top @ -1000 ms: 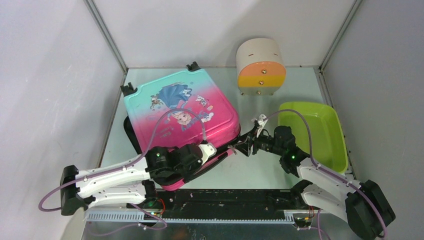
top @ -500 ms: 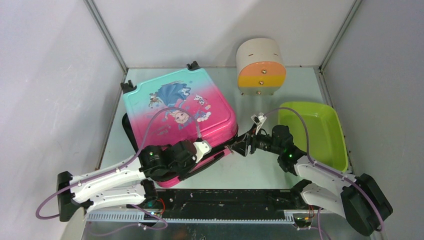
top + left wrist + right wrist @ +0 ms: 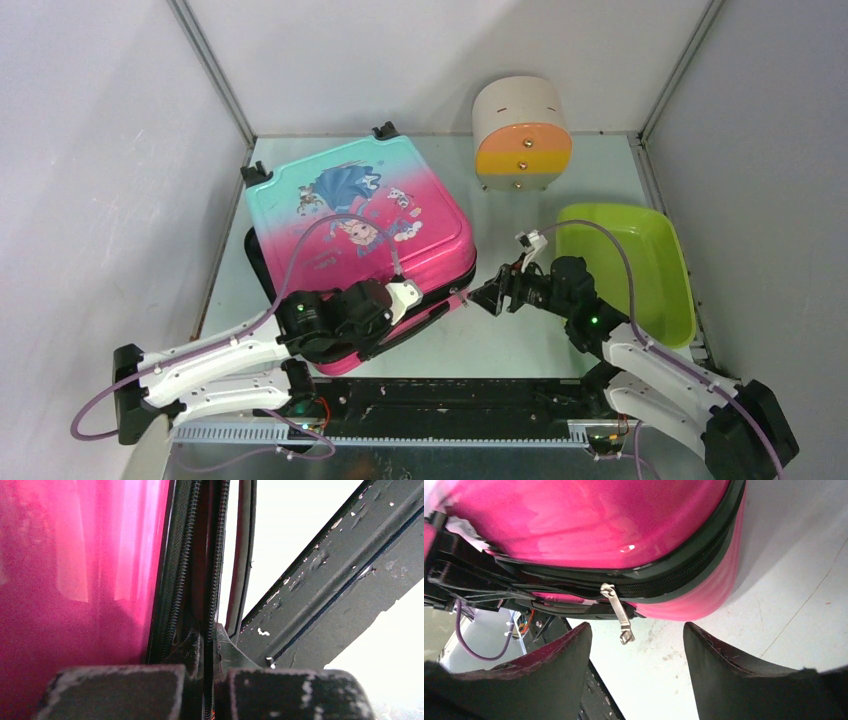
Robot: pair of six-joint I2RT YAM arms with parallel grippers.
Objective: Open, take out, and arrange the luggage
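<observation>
currently: luggage (image 3: 360,225) lying flat on surface (image 3: 520,340), centre-left, teal end far, pink end near. left jaws clenched at its near zipper seam. right jaws released, either side of hanging zipper pull (image 3: 619,612), not touching it.

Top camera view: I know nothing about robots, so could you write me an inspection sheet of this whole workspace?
Surface: pale table, lightly scuffed.
Job's things: luggage lies flat, lid down; its zipper pull hangs free at the near corner.
Clutter: green tray, nothing in it, on the right; beige cylinder at the back.
Grippers: left gripper shut at the luggage's zip seam; right gripper open, jaws either side of the pull, not touching it.
Cables: one purple cable loops above the luggage, another above the tray.
Surroundings: plain walls on three sides.
</observation>
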